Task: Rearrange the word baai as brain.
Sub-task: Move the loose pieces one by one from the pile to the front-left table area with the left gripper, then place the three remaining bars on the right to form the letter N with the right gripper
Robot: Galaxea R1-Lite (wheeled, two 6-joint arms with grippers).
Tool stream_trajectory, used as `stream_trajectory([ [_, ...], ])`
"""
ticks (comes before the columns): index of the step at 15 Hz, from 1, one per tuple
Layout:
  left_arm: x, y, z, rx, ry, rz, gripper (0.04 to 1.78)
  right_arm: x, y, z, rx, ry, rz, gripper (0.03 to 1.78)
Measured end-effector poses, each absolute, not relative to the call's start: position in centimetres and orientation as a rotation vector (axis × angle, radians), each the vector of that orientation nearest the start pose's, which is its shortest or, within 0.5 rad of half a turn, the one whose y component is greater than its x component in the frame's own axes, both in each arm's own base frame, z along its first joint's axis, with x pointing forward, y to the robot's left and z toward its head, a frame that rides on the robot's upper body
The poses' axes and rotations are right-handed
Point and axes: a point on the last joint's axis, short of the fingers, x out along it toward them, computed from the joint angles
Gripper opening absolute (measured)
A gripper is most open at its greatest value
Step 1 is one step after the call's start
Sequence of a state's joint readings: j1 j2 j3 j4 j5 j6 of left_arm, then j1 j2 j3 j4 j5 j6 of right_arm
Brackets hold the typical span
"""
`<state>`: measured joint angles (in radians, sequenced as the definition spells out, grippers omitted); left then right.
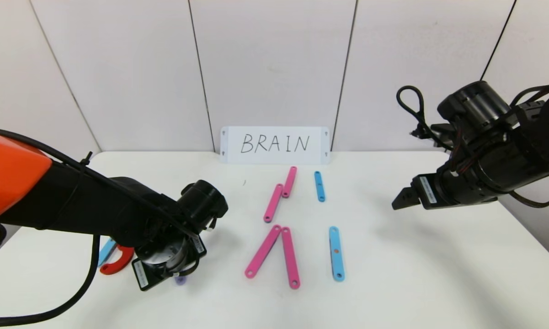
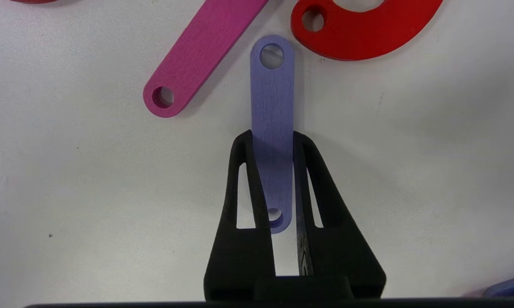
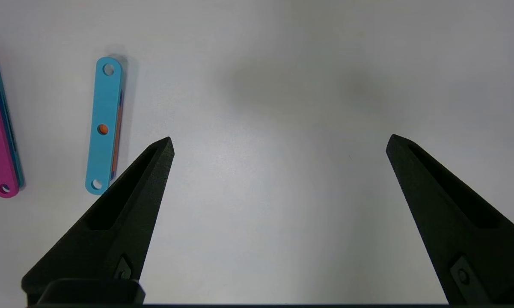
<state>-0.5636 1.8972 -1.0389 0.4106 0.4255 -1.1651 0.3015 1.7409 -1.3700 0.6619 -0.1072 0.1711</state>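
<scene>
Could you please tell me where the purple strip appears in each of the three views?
Head view: only one end of the purple strip peeks out beneath the left end effector.
Left wrist view: centre of the picture, between the closed fingers.
Right wrist view: not in it.
Shared landmark: the red arc, beside the strip in both head and left wrist views.

You're looking at a lab-style test cell. Plain white wall panels (image 1: 274, 64) enclose a bare white surface (image 1: 439, 274). At the centre back a handwritten BRAIN card (image 1: 274, 145) leans on them.
</scene>
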Motion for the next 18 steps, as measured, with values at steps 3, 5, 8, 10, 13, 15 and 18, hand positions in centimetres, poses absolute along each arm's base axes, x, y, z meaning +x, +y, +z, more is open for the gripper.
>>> stream_trajectory([
  [3, 25.5, -15.1, 10.4, -0.432, 0.992, 0.515, 0.28, 28.1, 8.5, 21.5, -0.054, 1.021, 0.090, 1.74],
  [5, 25.4, -15.3, 10.4, -0.427, 0.990, 0.508, 0.43, 28.0, 8.5, 21.5, -0.054, 1.022, 0.090, 1.74],
  [8, 24.9, -16.0, 10.5, -0.408, 0.991, 0.480, 0.84, 28.0, 8.5, 21.5, -0.054, 1.022, 0.090, 1.74],
  [10, 24.8, -16.2, 10.6, -0.403, 0.991, 0.471, 1.20, 28.0, 8.5, 21.5, -0.054, 1.022, 0.090, 1.74],
  [13, 24.4, -16.1, 11.3, -0.402, 0.972, 0.457, 1.59, 28.0, 8.5, 21.5, -0.055, 1.023, 0.089, 1.74],
  [15, 24.0, -15.7, 12.8, -0.394, 0.938, 0.427, 1.71, 28.0, 8.5, 21.5, -0.055, 1.023, 0.089, 1.74],
  [18, 23.5, -13.6, 15.2, -0.358, 0.888, 0.376, 1.73, 28.0, 8.6, 21.4, -0.057, 1.024, 0.091, 1.74],
])
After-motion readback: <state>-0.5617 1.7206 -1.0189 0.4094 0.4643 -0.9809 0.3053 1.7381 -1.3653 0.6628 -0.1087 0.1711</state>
